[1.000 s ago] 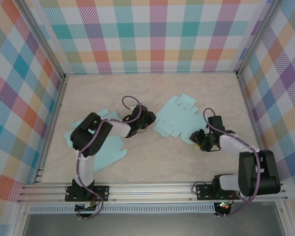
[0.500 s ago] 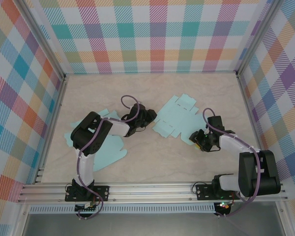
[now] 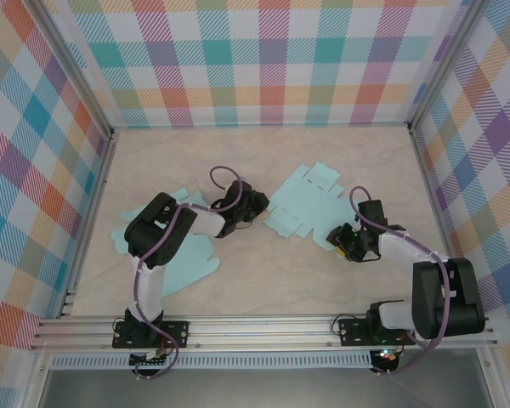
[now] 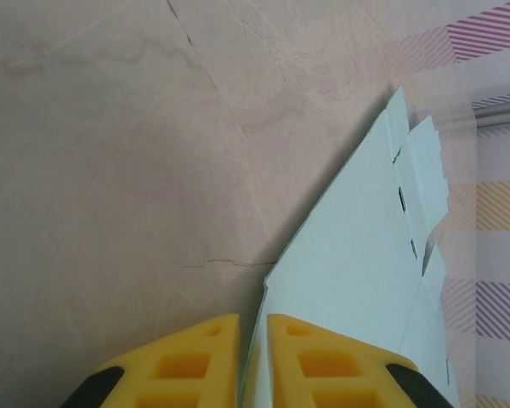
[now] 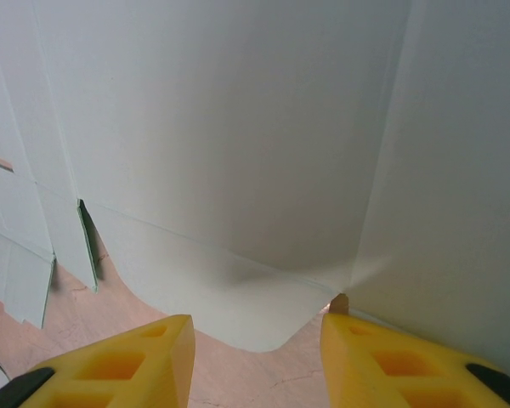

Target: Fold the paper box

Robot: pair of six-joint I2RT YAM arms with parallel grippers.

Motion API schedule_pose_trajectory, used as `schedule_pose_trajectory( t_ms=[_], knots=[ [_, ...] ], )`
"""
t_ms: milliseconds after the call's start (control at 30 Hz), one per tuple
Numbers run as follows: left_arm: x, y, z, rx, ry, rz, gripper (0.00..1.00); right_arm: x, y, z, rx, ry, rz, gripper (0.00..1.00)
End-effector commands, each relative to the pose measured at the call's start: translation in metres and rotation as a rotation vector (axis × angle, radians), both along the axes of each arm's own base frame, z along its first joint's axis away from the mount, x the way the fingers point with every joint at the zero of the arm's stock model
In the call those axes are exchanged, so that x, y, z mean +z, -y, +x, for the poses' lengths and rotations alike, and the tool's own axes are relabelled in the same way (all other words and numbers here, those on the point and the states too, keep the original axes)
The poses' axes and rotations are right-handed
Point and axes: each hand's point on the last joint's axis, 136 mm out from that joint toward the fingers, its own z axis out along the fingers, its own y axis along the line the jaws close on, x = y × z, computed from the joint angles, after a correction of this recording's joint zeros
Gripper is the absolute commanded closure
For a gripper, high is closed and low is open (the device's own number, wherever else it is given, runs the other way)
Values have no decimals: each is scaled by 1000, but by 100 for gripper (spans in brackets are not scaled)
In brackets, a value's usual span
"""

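Observation:
The paper box (image 3: pixel 302 204) is a flat pale-blue cut-out blank lying in the middle of the table. My left gripper (image 3: pixel 257 206) is at the blank's left edge. In the left wrist view its yellow fingers (image 4: pixel 195 357) stand nearly together, and the left gripper (image 4: pixel 252 319) is still part open around the thin edge of the blank (image 4: pixel 357 246). My right gripper (image 3: pixel 347 240) sits at the blank's near right corner. In the right wrist view the right gripper (image 5: pixel 257 319) is open, its fingers wide apart, with a rounded flap (image 5: pixel 238 306) of the blank just ahead.
A second pale-blue sheet (image 3: pixel 191 263) lies flat under the left arm at the near left. Plaid walls (image 3: pixel 272 59) close the table on three sides. A metal rail (image 3: pixel 263 327) runs along the near edge.
The left gripper moved slightly and its jaws narrowed around the blank's edge. The blank shifted slightly with it. The right arm stayed put.

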Motion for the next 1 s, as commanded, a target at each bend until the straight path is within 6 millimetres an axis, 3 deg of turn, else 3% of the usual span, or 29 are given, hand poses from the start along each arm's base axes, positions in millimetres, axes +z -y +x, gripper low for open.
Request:
schedule_pose_trajectory(
  t_ms=[0, 67, 233, 367, 533, 600, 767, 967],
  knots=[
    [-30, 20, -30, -96, -92, 24, 77, 1, -4, 2, 6, 5, 10, 56],
    [-28, 22, -32, -106, -88, 22, 73, 2, -4, 3, 5, 9, 12, 56],
    [-32, 22, -37, -108, -98, 28, 73, 1, -4, 4, 4, 7, 12, 56],
    [-34, 22, -39, -112, -102, 33, 79, 0, -5, 5, 4, 3, 15, 56],
    [-37, 21, -39, -116, -103, 61, 100, 1, -7, 6, 8, 7, 24, 56],
    [-33, 18, -37, -121, -85, 96, 100, 4, -8, 6, 16, 14, 27, 56],
    [16, 10, -24, -179, 108, 236, 100, 23, -14, 12, 56, 90, 48, 54],
    [93, 4, -19, -354, 438, 396, 100, 76, -30, 25, 156, 269, 107, 41]
  ],
)
